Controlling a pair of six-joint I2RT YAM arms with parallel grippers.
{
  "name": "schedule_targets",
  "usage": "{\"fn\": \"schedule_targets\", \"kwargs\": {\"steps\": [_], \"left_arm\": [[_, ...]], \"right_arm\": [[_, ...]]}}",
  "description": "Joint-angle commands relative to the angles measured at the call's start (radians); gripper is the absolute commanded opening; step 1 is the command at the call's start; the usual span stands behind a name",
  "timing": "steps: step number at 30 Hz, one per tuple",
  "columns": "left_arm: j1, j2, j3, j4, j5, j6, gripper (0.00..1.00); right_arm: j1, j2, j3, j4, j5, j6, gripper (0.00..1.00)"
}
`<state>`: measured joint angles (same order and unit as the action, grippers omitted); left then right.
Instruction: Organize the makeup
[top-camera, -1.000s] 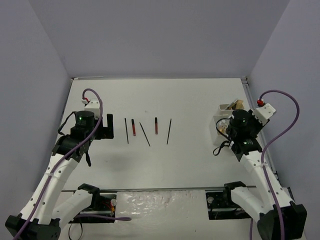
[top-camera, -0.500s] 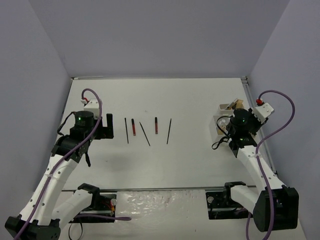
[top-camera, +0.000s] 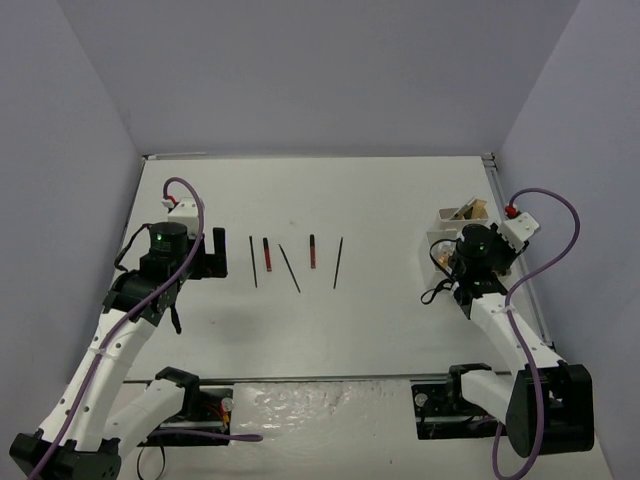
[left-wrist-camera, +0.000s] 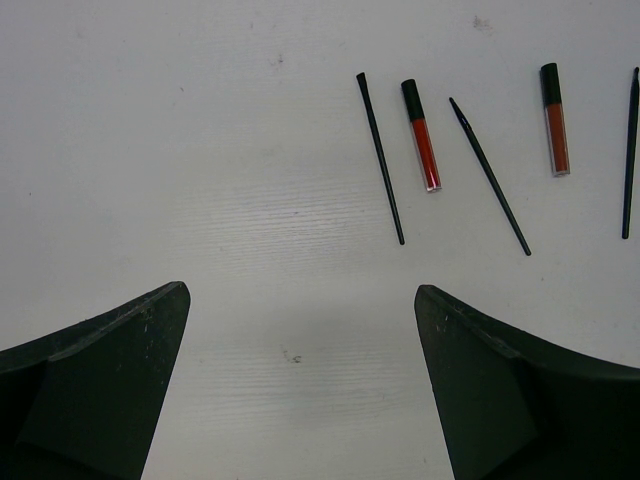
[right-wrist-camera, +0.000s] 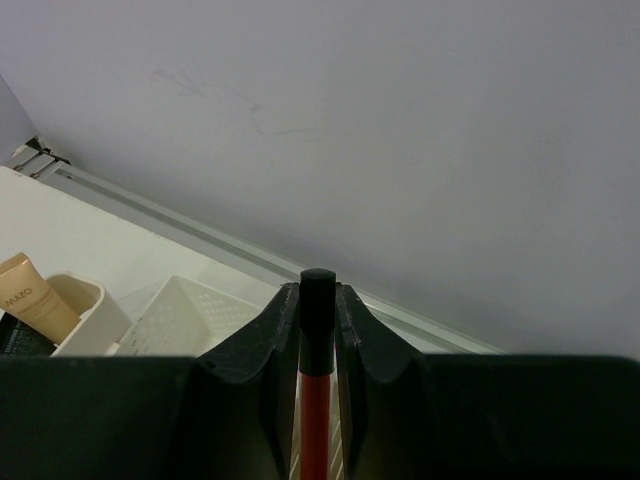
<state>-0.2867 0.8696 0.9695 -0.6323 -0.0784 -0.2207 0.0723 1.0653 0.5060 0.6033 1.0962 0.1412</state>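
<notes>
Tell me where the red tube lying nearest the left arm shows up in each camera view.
Top external: the red tube is second from the left in the row of five, left of centre.
Left wrist: the red tube is at upper middle, beyond the open left tool.
Right wrist: not in it; the right tool grips a different red tube.
Shared landmark: the slanted black stick just beside it.

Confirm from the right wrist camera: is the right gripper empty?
No, the right gripper is shut on a thin red tube with a black cap, which sits between its fingers.
</notes>
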Motion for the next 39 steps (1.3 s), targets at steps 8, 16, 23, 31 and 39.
{"fn": "schedule_targets", "kwargs": {"steps": [8,16,23,31,39], "left_arm": [[0.006,-0.004,0.018,0.033,0.002,-0.013,0.94],[0.007,-0.006,0.018,0.033,0.002,-0.012,0.94],[0.013,-0.004,0.017,0.035,0.008,-0.012,0.94],[0.018,0.014,0.018,0.034,0.017,-0.014,0.94],[0.021,0.035,0.017,0.030,0.011,-0.016,0.94]], "right_arm": [[0.019,-0.021,-0.026,0.071,0.004,0.060,0.20],[0.070,-0.080,-0.009,-0.017,-0.003,0.087,0.39],[0.166,-0.143,0.125,-0.215,-0.201,0.103,0.50],[0.308,0.089,0.477,-0.553,-0.642,0.186,0.55],[0.515,0.510,0.846,-0.845,-0.837,0.274,0.56]]}}
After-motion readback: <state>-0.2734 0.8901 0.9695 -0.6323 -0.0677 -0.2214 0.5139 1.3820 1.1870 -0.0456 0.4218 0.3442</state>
